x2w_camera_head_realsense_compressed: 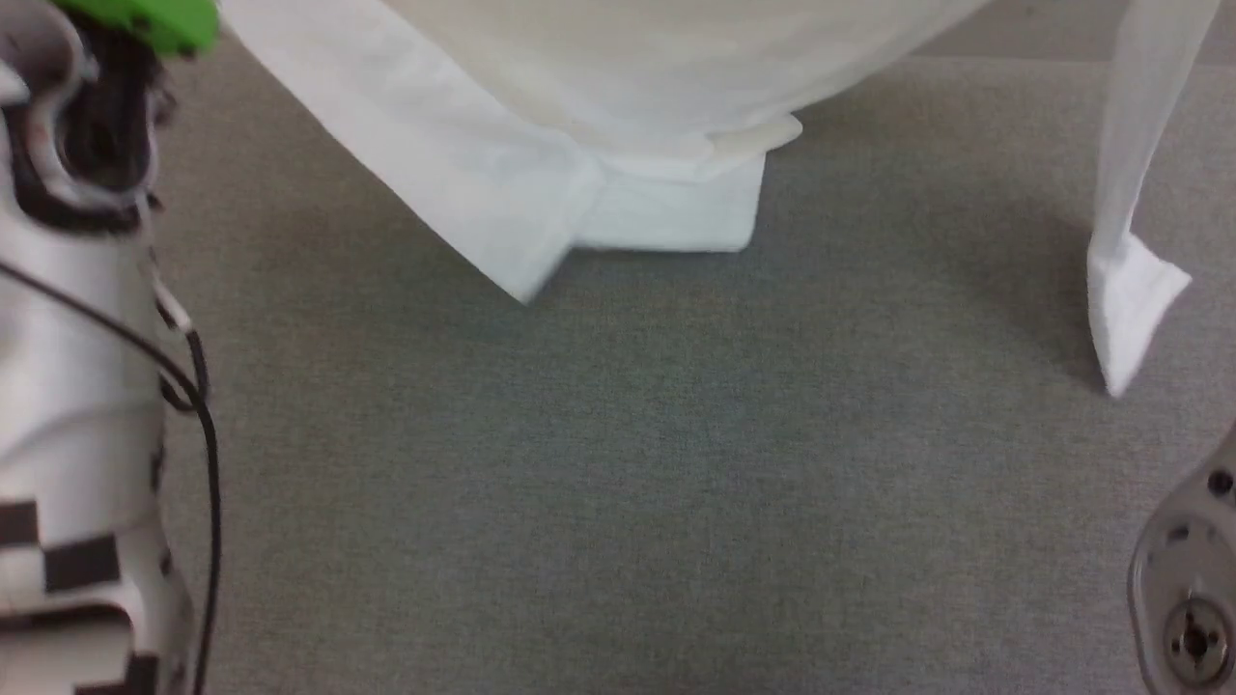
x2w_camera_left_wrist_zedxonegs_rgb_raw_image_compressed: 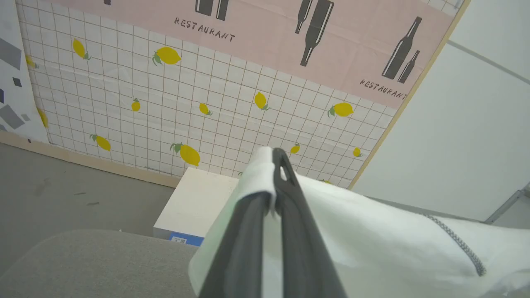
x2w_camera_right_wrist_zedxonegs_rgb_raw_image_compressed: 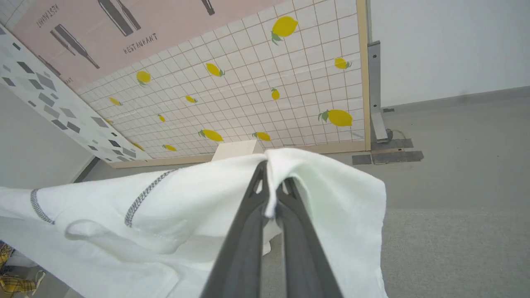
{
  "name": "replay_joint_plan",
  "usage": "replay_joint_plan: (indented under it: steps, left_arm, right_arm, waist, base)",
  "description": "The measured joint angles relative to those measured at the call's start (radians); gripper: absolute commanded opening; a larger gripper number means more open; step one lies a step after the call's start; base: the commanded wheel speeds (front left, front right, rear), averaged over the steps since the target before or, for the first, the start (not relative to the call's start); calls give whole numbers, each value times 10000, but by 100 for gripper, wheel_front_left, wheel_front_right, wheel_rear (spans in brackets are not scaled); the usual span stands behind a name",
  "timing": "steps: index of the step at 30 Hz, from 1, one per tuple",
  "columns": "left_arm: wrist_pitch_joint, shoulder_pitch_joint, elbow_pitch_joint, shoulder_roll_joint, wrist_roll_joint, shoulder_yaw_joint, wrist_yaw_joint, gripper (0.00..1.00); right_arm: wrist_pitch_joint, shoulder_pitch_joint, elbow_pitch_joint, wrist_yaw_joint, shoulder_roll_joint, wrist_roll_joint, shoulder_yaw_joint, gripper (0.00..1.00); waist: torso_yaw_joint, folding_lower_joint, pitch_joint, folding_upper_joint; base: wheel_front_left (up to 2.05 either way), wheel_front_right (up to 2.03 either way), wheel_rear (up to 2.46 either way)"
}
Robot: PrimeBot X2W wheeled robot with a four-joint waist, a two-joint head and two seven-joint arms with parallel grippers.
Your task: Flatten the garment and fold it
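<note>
We grip the shirt (x2w_camera_right_wrist_zedxonegs_rgb_raw_image_compressed: 186, 198) in both the clenched left pincer (x2w_camera_left_wrist_zedxonegs_rgb_raw_image_compressed: 274, 167) and the clenched right pincer (x2w_camera_right_wrist_zedxonegs_rgb_raw_image_compressed: 271, 176), so it hangs stretched sideways between them above the grey counter (x2w_camera_head_realsense_compressed: 676, 463).

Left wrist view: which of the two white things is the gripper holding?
The soft white T-shirt with the dark grey stitched seam, pinched in the shut left gripper. The white rigid box with a blue label stands apart on the floor.
</note>
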State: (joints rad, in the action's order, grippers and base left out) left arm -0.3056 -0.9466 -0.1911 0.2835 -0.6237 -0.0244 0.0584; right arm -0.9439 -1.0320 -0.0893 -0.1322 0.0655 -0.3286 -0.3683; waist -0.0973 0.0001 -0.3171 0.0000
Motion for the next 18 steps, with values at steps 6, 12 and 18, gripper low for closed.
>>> replay_joint_plan:
  steps: [6, 12, 18]
  left_arm:
    - [481, -2612, -1607, 800, 1649, -828, -134, 0]
    - [1528, -4720, -2617, 865, 2274, -865, 157, 0]
    - [3014, -6031, -3237, 940, 2452, -679, 355, 0]
  right_arm:
    - [1285, -2685, -1670, 0, -184, 1035, -203, 0]
    - [2949, -4722, -3287, 0, -174, 1197, -176, 0]
    - [4504, -5921, -4531, 0, -174, 1080, 125, 0]
  waist:
    - [134, 1, -849, 0]
    - [300, 1, -1635, 0]
    - [510, 2, -2122, 0]
  base:
    - [0, 0, 0]
    - [0, 0, 0]
    - [0, 0, 0]
